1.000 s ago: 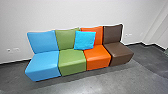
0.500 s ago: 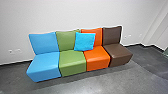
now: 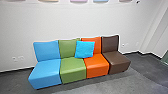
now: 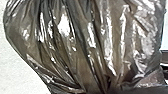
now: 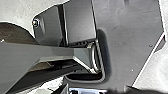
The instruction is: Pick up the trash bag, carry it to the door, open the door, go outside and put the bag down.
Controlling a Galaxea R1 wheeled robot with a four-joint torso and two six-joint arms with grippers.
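Head camera tipped up off the multicoloured four-seat sofa (image 3: 72,68); shiny dark plastic trash bag (image 4: 77,45) showed by left wrist (either gripper's hold: couldn't tell). Carry stage, probably.

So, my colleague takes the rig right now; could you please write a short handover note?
Left tool: probably carrying the bag; grip not confirmed.
Right tool: state cannot be told.
Bag: the dark, shiny plastic trash bag bunches up close to the left wrist camera.
Place: indoors, facing a row of blue, green, orange and brown seats by a pale wall.
Done: pickup, it seems.
Left: reach and open the door, go outside, put the bag down.
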